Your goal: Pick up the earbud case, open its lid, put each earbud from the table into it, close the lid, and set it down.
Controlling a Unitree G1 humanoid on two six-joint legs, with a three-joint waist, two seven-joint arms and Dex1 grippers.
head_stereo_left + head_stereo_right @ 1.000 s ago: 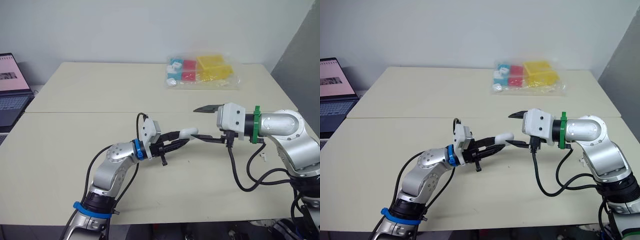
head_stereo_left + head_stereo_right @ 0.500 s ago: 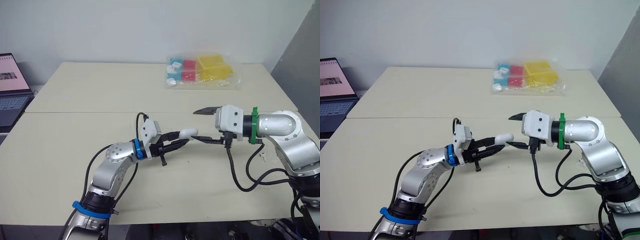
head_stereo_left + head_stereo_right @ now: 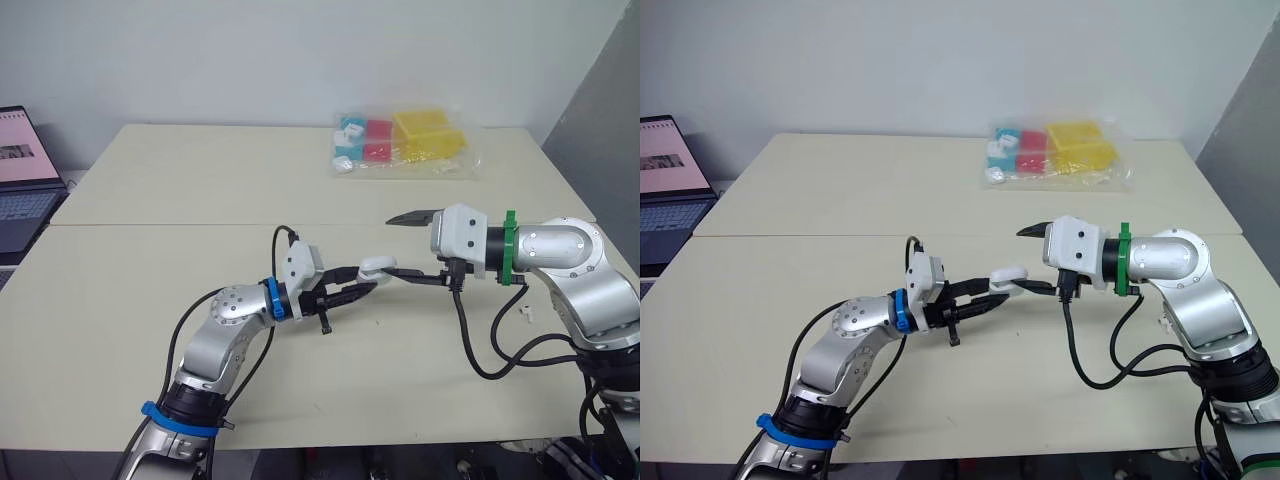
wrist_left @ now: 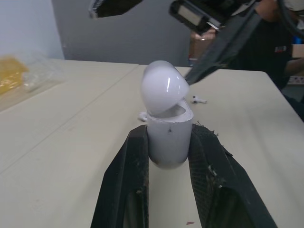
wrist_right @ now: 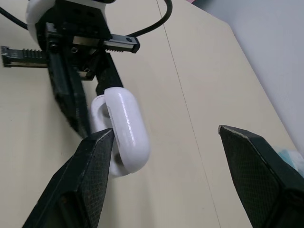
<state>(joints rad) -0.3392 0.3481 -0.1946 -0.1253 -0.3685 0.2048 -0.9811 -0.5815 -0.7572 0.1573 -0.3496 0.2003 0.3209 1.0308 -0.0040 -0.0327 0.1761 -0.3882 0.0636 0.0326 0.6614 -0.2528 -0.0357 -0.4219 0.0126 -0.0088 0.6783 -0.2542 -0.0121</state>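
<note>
- Earbuds lie loose on the table (image 3: 150, 290), out of the case: one earbud (image 4: 198, 99) in the open, a second earbud (image 4: 142, 115) partly hidden behind the case.
- Left claw (image 3: 362, 278) reaches toward the middle of the table and pinches the earbud case (image 4: 168, 135) by its body, one black finger on each side.
- Case is held up off the table, between the two arms.
- Lid (image 4: 161, 90) is swung partway up and tilted back on its hinge; the rim of the case body shows under it.
- Right claw (image 3: 388, 246) comes in from the robot's right, facing the left claw, fingers spread wide apart and gripping nothing.
- Lower finger of the right claw has its tip at the edge of the lid, touching it or just beside it; the upper finger is well above the case.
- Black cable (image 3: 480, 355) hangs in a loop under the right wrist.
- Laptop (image 3: 22, 175) sits open off the table's left side.
- Clear bag of blocks (image 3: 405, 145), yellow, red and blue, lies at the far edge of the table, well apart from both claws.
</note>
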